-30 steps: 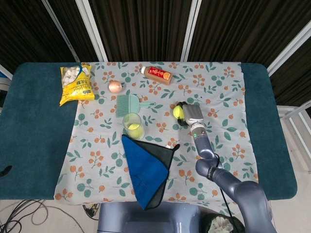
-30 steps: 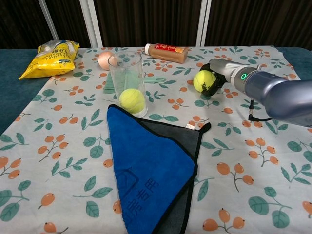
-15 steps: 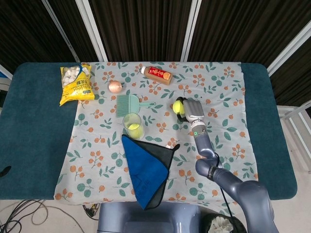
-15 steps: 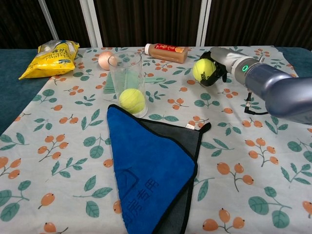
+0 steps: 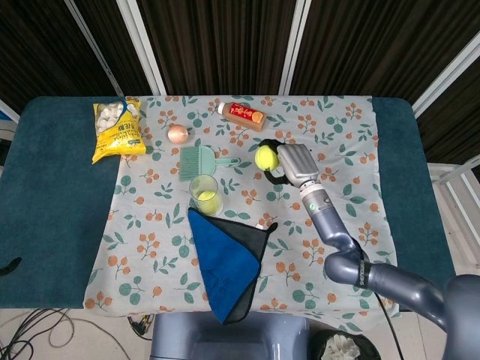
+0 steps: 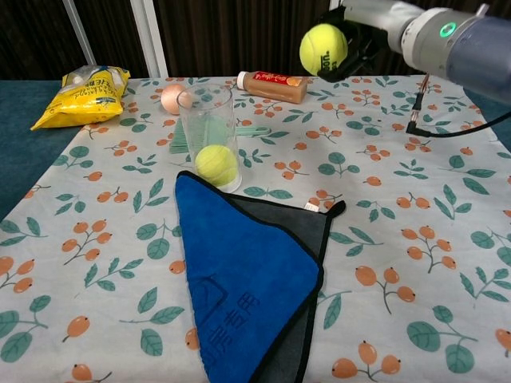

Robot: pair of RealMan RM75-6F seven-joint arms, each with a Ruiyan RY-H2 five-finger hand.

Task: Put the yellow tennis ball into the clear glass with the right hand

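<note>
Now that the right robot hand [image 6: 351,36] has lifted clear of the surface [image 5: 52,210], it grips the fuzzy yellow tennis ball [image 6: 322,48] aloft. The tall clear drinking glass [image 6: 209,132], at about eight o'clock from it, already holds another yellow ball [image 6: 216,164]; carrying across comes next.

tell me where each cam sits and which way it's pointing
Head view: high above the near table edge, looking steeply down on the whole cloth; the right arm and right hand show.
Chest view: low at the near edge, looking across the table toward the curtains; the right hand shows at top.
Both share the held tennis ball, glass and blue cloth.
</note>
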